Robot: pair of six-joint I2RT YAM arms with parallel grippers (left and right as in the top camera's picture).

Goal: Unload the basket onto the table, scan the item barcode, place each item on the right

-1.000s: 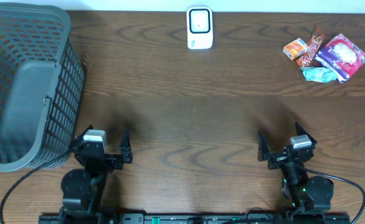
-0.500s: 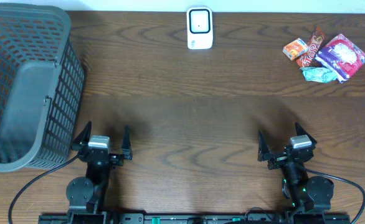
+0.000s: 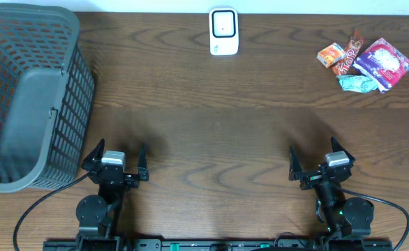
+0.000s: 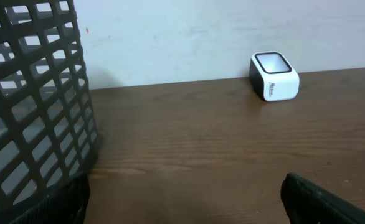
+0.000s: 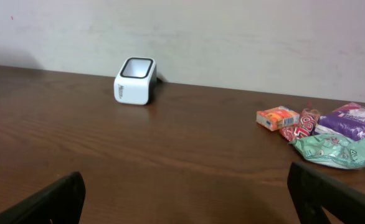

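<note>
The white barcode scanner (image 3: 224,31) stands at the table's far edge in the middle; it also shows in the left wrist view (image 4: 274,76) and the right wrist view (image 5: 134,81). A heap of snack items lies at the far right: an orange box (image 3: 330,54), a red bar (image 3: 349,52), a purple bag (image 3: 383,63) and a green packet (image 3: 358,83). My left gripper (image 3: 119,151) and right gripper (image 3: 314,153) rest near the front edge, both open and empty, far from the items.
A dark grey mesh basket (image 3: 23,97) fills the left side, close beside my left gripper; its wall (image 4: 33,93) fills the left of the left wrist view. Bare brown tabletop (image 3: 211,125) lies between the grippers and the scanner.
My left gripper still points straight ahead. The right arm and all the items have stayed where they were.
</note>
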